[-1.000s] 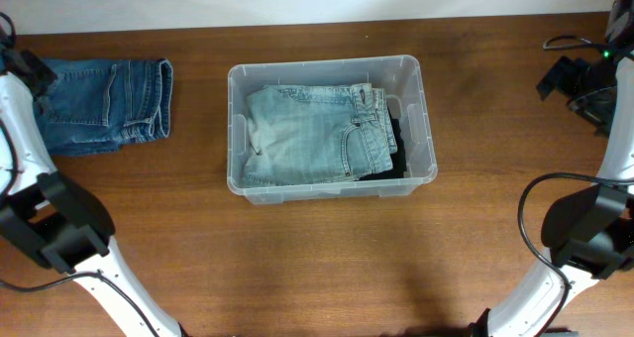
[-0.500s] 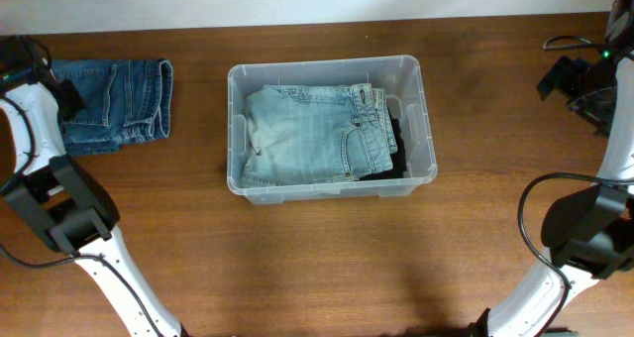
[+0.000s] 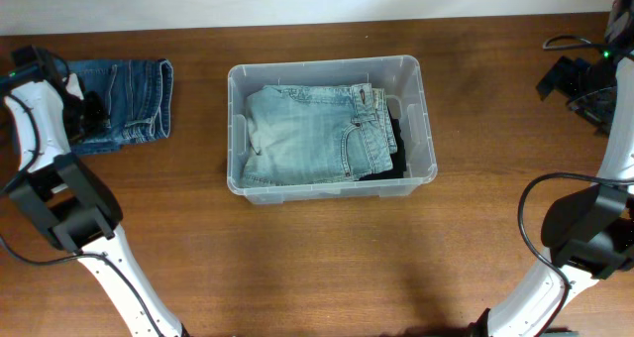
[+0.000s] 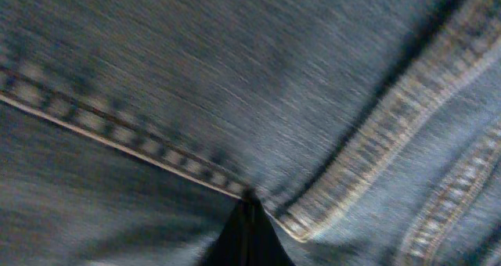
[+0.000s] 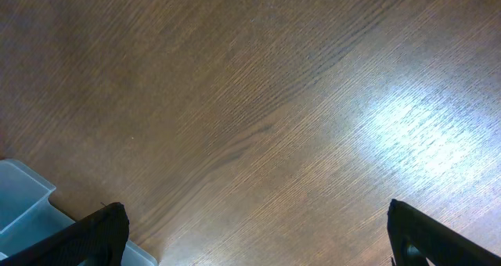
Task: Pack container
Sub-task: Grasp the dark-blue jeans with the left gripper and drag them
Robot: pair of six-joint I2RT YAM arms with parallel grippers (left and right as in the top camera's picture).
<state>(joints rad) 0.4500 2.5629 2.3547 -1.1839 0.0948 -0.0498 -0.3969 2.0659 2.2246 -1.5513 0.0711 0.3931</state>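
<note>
Left tool [image 3: 91, 117] rightward; clear rectangular container [image 3: 411, 79]

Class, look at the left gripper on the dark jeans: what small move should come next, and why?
Probably an opening of the left gripper, to grasp the jeans. It is shut against the dark jeans, which lie flat on the table outside the container. Whether any denim is pinched cannot be told.

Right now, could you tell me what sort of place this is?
Likely a robot lab bench: a wooden table, a left arm and right arm, a clear bin of folded jeans.
</note>
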